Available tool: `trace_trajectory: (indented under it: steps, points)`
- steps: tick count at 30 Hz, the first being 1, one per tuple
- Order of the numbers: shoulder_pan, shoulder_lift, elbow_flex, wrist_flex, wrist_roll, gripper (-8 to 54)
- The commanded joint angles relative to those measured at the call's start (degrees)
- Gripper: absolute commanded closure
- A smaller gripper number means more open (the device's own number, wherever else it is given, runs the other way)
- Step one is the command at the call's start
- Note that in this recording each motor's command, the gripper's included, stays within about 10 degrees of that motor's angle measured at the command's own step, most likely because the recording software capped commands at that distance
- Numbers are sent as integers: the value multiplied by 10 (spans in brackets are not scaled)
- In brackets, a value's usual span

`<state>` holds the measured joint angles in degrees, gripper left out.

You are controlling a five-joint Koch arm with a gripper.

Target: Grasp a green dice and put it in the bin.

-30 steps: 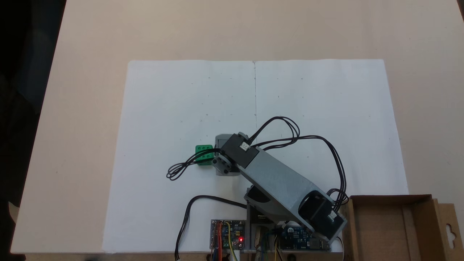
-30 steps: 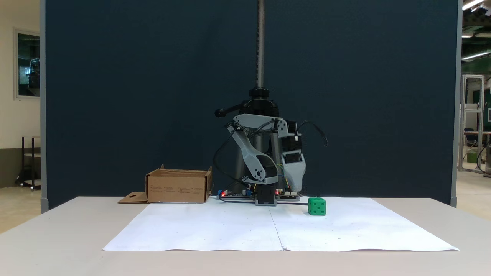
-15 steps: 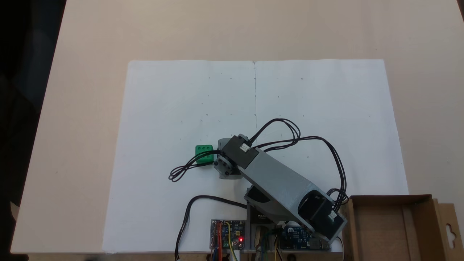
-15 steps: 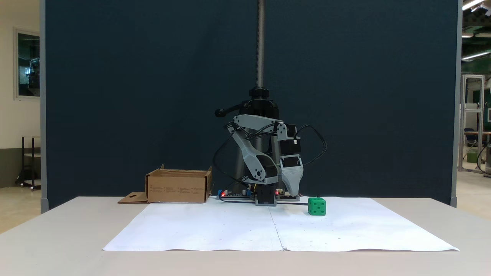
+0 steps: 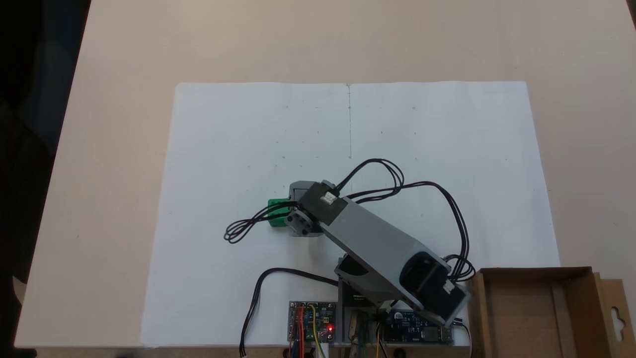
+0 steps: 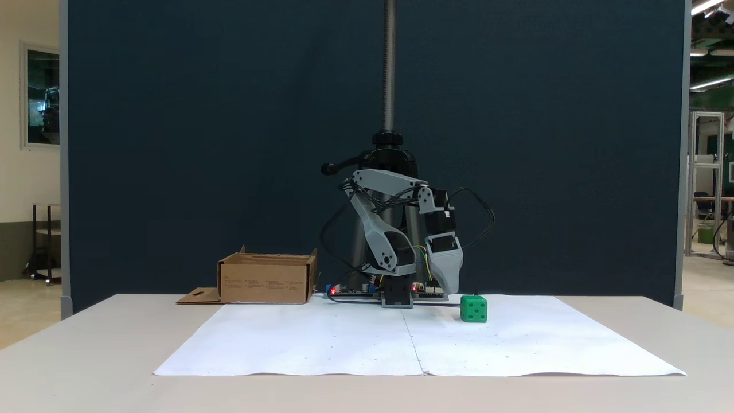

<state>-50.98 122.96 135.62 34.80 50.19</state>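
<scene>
The green dice [image 5: 276, 213] sits on the white paper; its right side is covered by the arm's wrist and black cables. From the front, the green dice [image 6: 473, 308] stands alone on the paper with several pips facing the camera. My gripper [image 6: 451, 287] points straight down, its tip low, seen from the front just left of the dice and a little behind it. Its jaws line up as one grey wedge, so their gap does not show. The wrist block [image 5: 318, 203] hides them from above. The bin [image 5: 539, 311], a brown cardboard box [image 6: 266, 279], stands by the arm's base.
A white paper sheet [image 5: 422, 139] covers the table's middle. Circuit boards [image 5: 312, 320] with a red light lie at the arm's base. A loose black cable loop [image 5: 238, 231] hangs from the wrist above the dice. A tripod pole [image 6: 390, 63] and dark panel stand behind.
The gripper first pulled back a little from the dice, then swung toward it and dropped lower; from above the wrist now overlaps the dice's right edge. The dice has not moved.
</scene>
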Motion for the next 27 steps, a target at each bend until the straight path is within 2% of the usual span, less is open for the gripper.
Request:
trace_trajectory:
  steps: [1, 10, 27]
  points:
    - [-12, -6, -40, -45, 43, 63]
    - [-32, -81, -69, -62, 43, 63]
    - [-83, -161, -127, -59, 72, 65]
